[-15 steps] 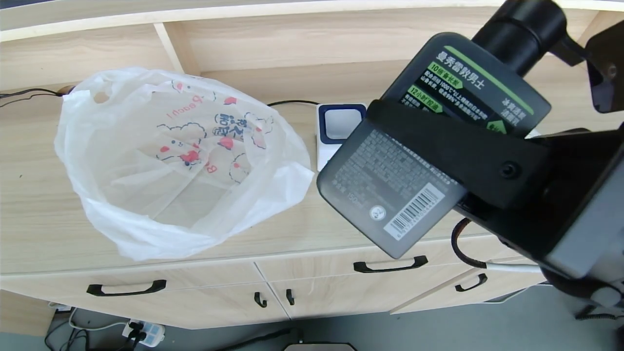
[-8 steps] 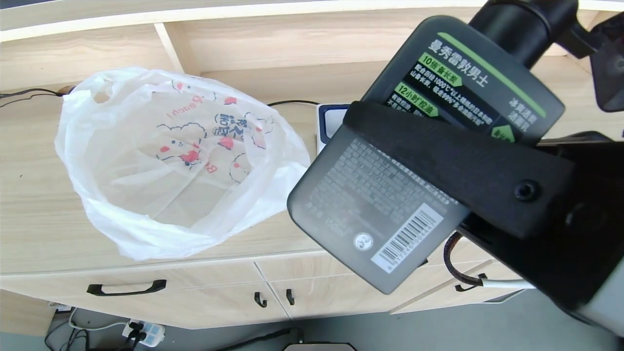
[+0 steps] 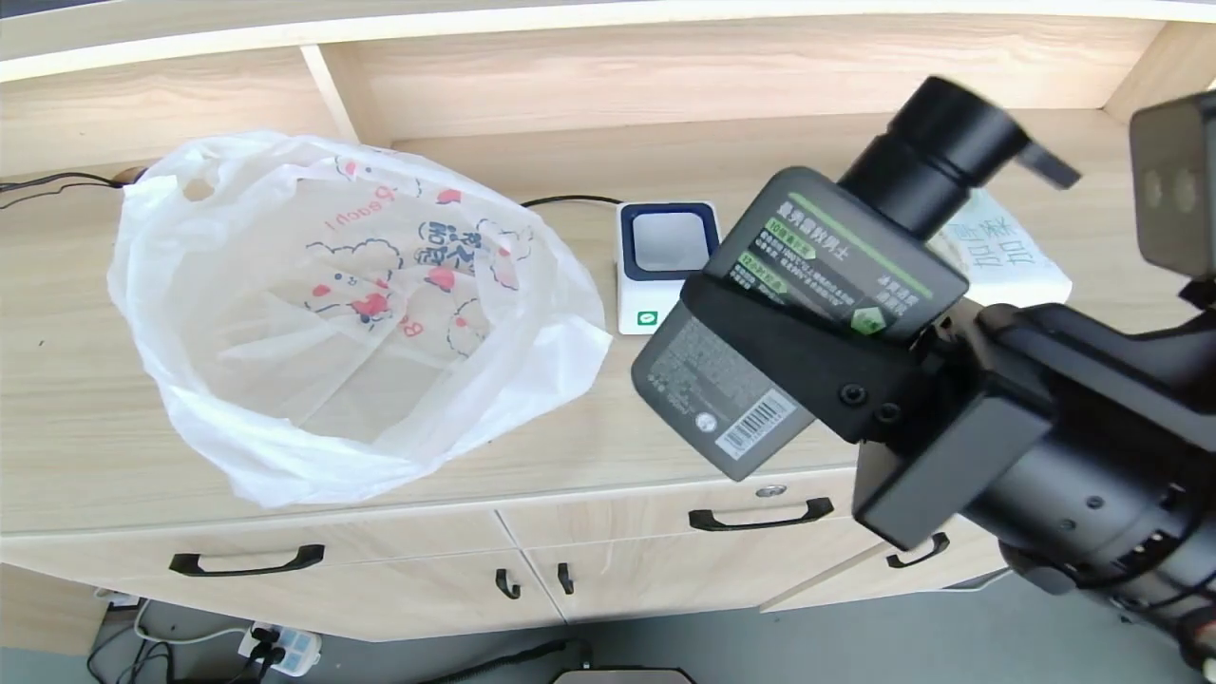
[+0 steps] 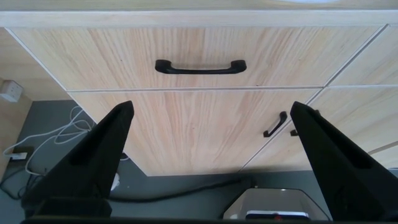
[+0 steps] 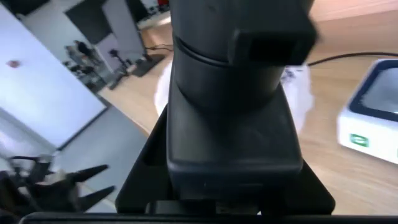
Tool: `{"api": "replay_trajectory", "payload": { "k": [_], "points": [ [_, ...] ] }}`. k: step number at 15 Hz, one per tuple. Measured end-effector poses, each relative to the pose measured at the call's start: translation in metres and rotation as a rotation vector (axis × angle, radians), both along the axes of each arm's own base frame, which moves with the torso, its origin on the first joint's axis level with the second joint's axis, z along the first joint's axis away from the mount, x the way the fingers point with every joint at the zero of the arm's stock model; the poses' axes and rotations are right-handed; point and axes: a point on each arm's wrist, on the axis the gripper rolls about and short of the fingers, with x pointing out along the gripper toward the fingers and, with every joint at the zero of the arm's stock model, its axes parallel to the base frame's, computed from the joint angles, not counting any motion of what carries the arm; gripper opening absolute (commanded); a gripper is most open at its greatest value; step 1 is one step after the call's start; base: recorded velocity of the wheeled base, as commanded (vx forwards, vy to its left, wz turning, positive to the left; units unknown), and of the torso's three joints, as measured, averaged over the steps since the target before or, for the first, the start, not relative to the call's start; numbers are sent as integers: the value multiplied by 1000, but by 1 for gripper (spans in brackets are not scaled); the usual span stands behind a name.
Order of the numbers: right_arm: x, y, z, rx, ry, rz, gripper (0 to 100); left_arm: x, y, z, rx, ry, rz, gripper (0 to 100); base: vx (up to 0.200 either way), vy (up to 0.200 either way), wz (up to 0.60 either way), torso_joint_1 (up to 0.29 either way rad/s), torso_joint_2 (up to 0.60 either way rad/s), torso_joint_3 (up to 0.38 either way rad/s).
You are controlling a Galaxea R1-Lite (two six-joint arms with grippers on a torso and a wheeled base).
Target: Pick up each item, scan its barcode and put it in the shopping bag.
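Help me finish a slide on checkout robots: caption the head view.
Right gripper holds a dark bottle, barcode facing up, near the scanner; the open shopping bag sits on the counter.

The bottle (image 3: 698, 370) has a white barcode sticker (image 3: 755, 425) near its base with digits too small to read, a block of fine pale print above that, and a green-banded label (image 3: 836, 256) of Chinese characters toward its top end. The shopping bag (image 3: 332, 313) carries reversed red lettering and cartoon prints. The scanner (image 3: 665, 256) has a small green square sign (image 3: 649, 319) on its front, and the white pack (image 3: 997, 252) behind the bottle shows large blue characters.
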Motion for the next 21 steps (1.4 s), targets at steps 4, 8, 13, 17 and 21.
{"api": "replay_trajectory", "payload": {
  "k": [4,8,13,17,21],
  "points": [
    [9,-7,-21,-113,-6,-206,0,0,0,0,0,0,0,100,0,0,450,2,-2,2],
    [11,-7,-17,-95,-7,-212,0,0,0,0,0,0,0,100,0,0,600,1,5,-1],
    [19,-5,3,-51,-30,-238,0,0,0,0,-1,0,1,100,0,0,480,-1,1,1],
    [32,-1,24,-91,2,-211,0,0,0,0,-1,0,0,100,0,0,0,0,0,0],
    [57,4,32,17,141,-210,0,0,0,0,0,-3,0,100,0,0,0,0,0,0]
  ]
}}
